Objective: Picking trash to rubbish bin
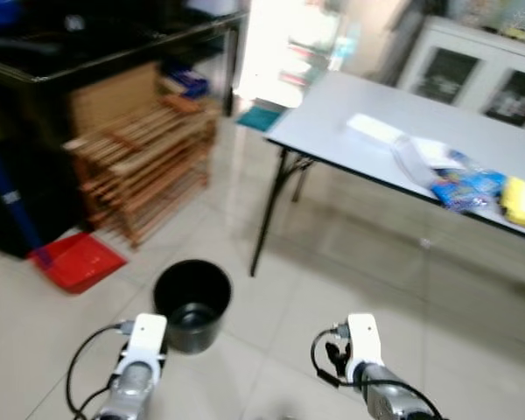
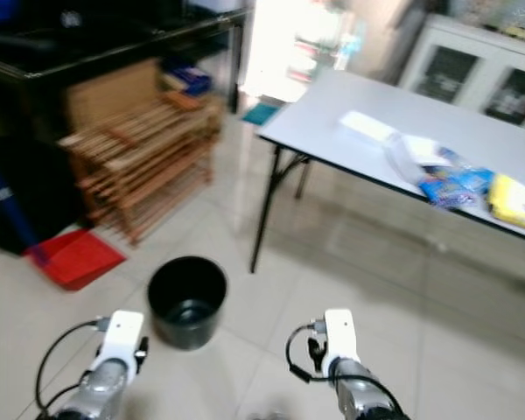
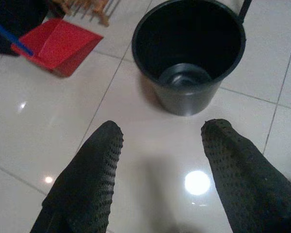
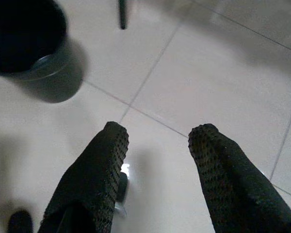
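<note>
Grey bench (image 1: 367, 131) far right carries the trash: blue packet (image 1: 466, 189), yellow packet (image 1: 523, 203). Black bin (image 1: 192, 304) stands empty on the floor, near left. My left claw (image 3: 160, 141) and right claw (image 4: 157, 141) both released, empty. Best approach the bench squarely, then reach.

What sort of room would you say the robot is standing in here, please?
Probably a utility or storage room in a home: tiled floor, a grey folding table with packets, wooden racks against a dark counter, and a red dustpan beside a black bin.
</note>
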### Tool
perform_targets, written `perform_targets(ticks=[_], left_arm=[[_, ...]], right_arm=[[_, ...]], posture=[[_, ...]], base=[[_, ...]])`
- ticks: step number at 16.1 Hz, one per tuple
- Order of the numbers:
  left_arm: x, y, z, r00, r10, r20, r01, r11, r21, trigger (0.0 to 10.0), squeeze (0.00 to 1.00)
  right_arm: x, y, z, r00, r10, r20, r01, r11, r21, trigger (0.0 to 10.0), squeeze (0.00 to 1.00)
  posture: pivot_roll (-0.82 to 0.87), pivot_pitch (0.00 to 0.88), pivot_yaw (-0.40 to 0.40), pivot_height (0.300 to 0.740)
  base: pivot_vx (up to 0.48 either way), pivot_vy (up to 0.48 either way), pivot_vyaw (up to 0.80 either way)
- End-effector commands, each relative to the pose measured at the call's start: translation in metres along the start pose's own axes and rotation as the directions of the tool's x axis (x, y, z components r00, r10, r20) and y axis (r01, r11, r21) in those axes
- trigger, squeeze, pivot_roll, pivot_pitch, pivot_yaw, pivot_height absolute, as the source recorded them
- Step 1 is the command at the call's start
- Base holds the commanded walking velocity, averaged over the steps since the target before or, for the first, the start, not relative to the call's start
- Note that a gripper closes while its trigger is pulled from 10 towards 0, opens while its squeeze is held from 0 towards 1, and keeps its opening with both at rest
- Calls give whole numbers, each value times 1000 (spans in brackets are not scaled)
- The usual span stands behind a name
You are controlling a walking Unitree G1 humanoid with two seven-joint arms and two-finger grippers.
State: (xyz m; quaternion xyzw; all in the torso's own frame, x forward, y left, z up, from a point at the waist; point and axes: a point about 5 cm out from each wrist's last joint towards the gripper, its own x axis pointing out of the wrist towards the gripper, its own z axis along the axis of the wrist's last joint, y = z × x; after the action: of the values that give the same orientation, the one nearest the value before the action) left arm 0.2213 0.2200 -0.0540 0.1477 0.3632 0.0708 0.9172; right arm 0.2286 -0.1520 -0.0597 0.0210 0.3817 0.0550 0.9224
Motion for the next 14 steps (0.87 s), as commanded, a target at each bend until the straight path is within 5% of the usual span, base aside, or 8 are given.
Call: perform_targets(ticks=[1, 14], left_arm=[[-1, -13, 2, 999, -35, 5, 35, 999, -8, 10000, 0], [-1, -13, 4, 999, -45, 14, 45, 999, -16, 10000, 0]], right_arm=[[-2, -10, -4, 1000, -26, -14, 26, 1000, 2, 10000, 0], [-2, -9, -2, 1000, -22, 1, 22, 1000, 3, 10000, 0]], posture=[[31, 0, -112, 740], [31, 1, -110, 740]], base=[[0, 0, -800], [0, 0, -738]])
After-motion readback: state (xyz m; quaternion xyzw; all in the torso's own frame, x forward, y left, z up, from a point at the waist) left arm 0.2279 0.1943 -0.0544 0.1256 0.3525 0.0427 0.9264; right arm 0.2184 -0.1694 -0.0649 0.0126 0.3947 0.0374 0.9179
